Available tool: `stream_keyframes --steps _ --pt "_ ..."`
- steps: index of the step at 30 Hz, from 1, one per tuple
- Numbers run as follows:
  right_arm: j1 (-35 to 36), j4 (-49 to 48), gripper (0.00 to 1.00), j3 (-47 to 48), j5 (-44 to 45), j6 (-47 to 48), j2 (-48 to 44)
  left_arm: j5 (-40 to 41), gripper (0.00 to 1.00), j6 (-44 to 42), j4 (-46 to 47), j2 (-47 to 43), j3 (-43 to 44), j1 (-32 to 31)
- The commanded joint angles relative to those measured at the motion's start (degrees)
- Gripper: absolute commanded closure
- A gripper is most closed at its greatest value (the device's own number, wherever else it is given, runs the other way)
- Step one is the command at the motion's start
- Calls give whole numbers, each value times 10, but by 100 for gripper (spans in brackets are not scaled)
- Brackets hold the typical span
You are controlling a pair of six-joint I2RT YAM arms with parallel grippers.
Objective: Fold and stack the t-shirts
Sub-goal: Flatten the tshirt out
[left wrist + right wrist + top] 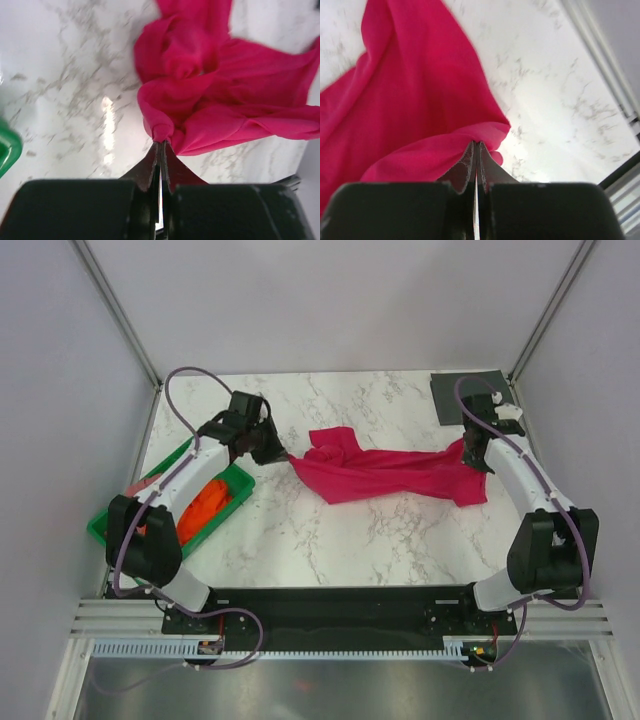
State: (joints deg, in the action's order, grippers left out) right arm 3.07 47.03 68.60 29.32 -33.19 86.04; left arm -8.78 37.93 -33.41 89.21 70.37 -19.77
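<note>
Step in hand: I judge this as the spreading stage of the first fold. The shirt is gripped at two ends and not yet laid flat.
Left gripper: pressed together on a bunched nub of the crimson t-shirt. The cloth balloons out just ahead of the fingertips.
Right gripper: also pinched tight, on a folded edge of the same shirt. The fabric fans away ahead and to the left of its tips.
Shirt position: it hangs and drags between my two grippers, crumpled near the left one and pulled into a long band toward the right one. Much of it rests on the marble table.
Other shirts: an orange t-shirt lies in the green tray, behind and outboard of the left gripper. I cannot tell what else lies in there.
Next move: I think the grippers should draw apart and lift a little, so the band opens into a flat panel before I lay it down.
Needs care: I cannot tell which parts of the shirt I hold, hem, sleeve or shoulder. A regrasp may be needed if the cloth twists rather than opens.
Risk: both pinches look small, so a hard pull could slip them off.
</note>
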Motion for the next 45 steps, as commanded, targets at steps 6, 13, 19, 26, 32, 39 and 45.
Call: stream_keyframes --steps 6,13,19,26,32,39,45 --pt "-18 111 100 147 85 39 -17 -35 98 19 52 -68 43 5" --pt "24 85 100 -18 32 63 -35 -52 98 29 57 -148 -232 0" --pt "48 103 77 -36 58 52 -21 -63 49 21 53 -217 -292 -4" --pt "49 56 63 -17 -93 39 -56 -16 47 -53 48 -136 -160 -85" --pt "62 -25 62 -79 -201 14 -112 -15 53 -37 43 14 -23 -142" --pt "107 -171 55 -151 -348 70 -120 6 48 -44 35 130 53 -155" --pt "197 -385 51 -205 -450 48 -68 4 49 -52 25 193 92 -115"
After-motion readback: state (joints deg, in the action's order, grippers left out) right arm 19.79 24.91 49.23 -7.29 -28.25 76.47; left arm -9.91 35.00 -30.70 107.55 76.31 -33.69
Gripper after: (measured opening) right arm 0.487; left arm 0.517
